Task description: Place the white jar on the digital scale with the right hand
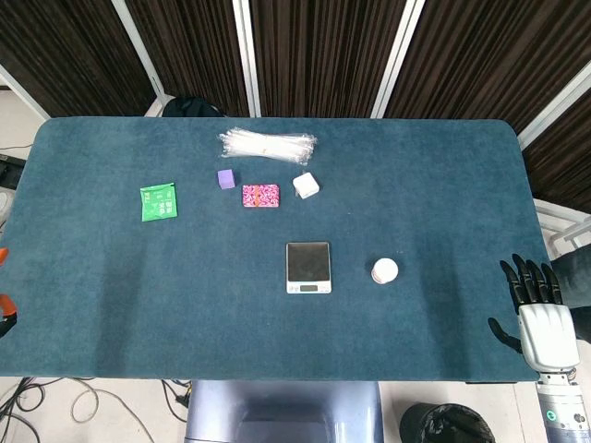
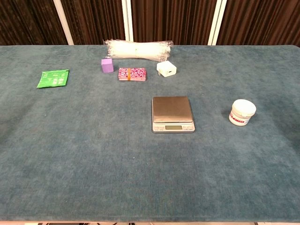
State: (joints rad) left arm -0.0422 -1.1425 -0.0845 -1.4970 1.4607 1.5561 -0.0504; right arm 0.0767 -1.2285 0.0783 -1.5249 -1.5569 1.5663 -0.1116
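Blue-carpeted bench (image 1: 111, 305) seen from above and from the chest camera. The white jar (image 1: 385, 270) stands upright on the bench, toward the right edge, held by nothing; its label carries a red band in the chest view (image 2: 242, 112). The digital scale (image 1: 307, 267) lies near the middle of the bench, to the left of the jar and apart from it, with its steel platform bare and its display toward the near edge. The right robot hand (image 1: 537, 318) hangs off the right edge of the bench near the front corner, its dark fingers (image 1: 526, 277) spread and holding nothing, well apart from the jar. Only an orange-tipped part shows at the left border of the head view; the left robot hand cannot be made out. Along the far edge: a clear plastic bundle (image 1: 268, 144), a purple cube (image 1: 225, 178), a pink patterned packet (image 1: 260, 195), a white charger (image 1: 306, 185) and, further left, a green packet (image 1: 158, 202).
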